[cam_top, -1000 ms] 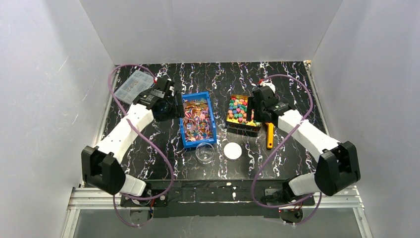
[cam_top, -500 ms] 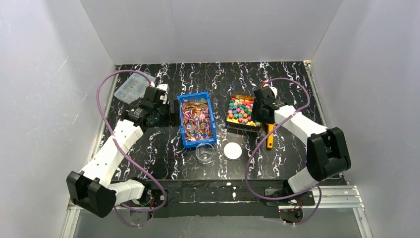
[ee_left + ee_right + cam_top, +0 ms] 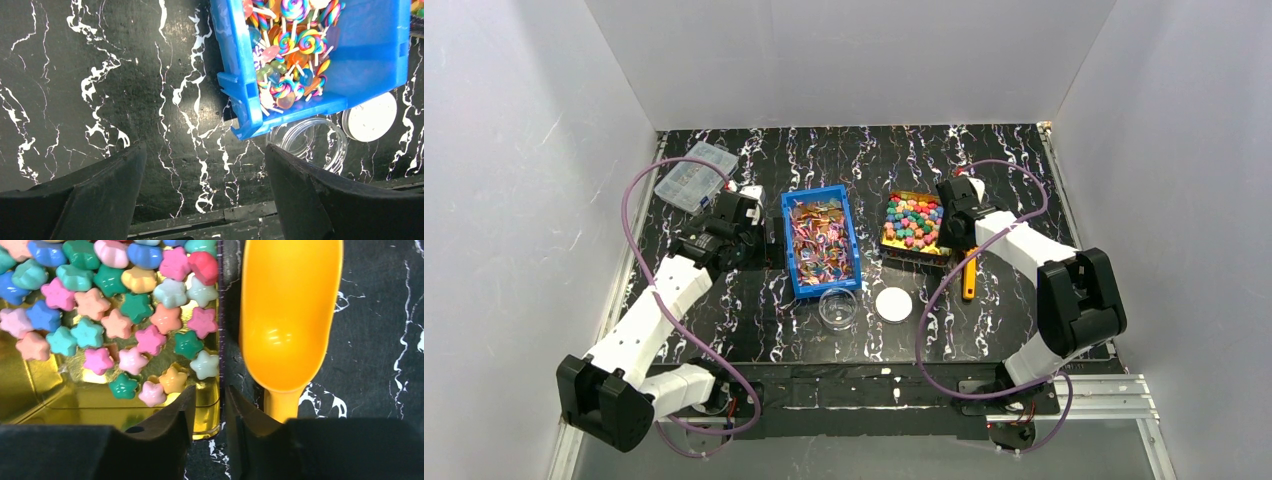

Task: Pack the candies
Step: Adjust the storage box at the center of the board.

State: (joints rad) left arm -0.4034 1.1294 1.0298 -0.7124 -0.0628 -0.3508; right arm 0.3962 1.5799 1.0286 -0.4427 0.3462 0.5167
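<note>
Lying loose in the gold tray (image 3: 75, 395), the star candies (image 3: 125, 315) sit ahead and to the left of the right hand (image 3: 209, 401), which is the nearer one by far. That hand's jaws stand either side of the tray's right wall. They are narrowed to a slim gap, with gold floor visible between the inner finger and the wall, so I judge it not yet clamped. It holds nothing.

Just outside the wall lies the scoop (image 3: 290, 315). Its long axis runs parallel to the wall, with the bowl away from the hand and the handle beside the outer finger. The next move likely turns on that wall, either pinching it to steady the tray or shifting right to the handle.

More sweets, lollipops (image 3: 290, 75), fill the blue bin (image 3: 240, 100). The left hand (image 3: 205, 150) hovers wide open and empty over the bare surface (image 3: 100, 90) to the bin's left. The jar (image 3: 320, 145) and lid (image 3: 372, 117) lie by the bin's near right corner.
</note>
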